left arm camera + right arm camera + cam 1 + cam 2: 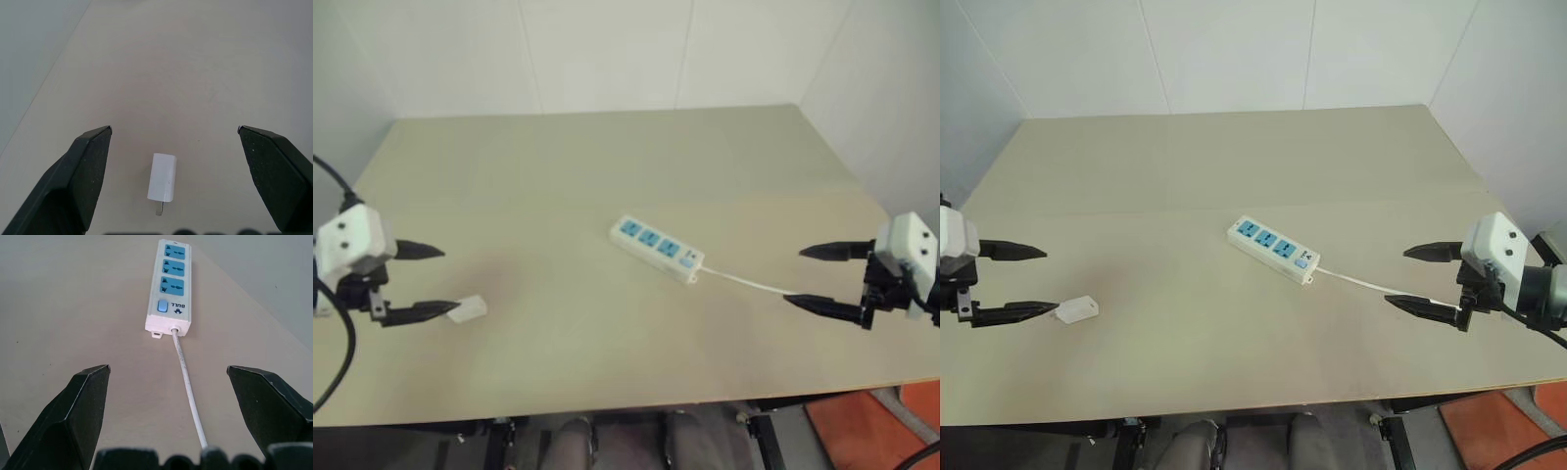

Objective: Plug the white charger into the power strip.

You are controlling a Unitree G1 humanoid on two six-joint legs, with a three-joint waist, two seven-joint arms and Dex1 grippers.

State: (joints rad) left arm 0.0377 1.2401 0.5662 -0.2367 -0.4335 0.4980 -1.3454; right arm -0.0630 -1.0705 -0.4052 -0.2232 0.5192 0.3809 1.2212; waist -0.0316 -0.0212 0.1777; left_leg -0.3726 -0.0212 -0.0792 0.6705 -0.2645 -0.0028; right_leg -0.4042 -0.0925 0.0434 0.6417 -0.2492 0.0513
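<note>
The white charger (468, 309) lies flat on the beige table near the left side, prongs showing at one end in the left wrist view (162, 178). My left gripper (433, 280) hovers above it, open, the charger below and between the spread fingers. The power strip (656, 249), white with three blue sockets and a blue end switch, lies at mid-table; its thin white cord (749, 282) runs right. At the right side my right gripper (815, 278) stands open, aimed along the cord at the strip (171, 286), the cord below and between its fingers.
White walls enclose the table (607, 157) at the back and both sides. The table's front edge runs near the bottom of the head views. An orange floor patch (871, 431) shows beyond the front right corner.
</note>
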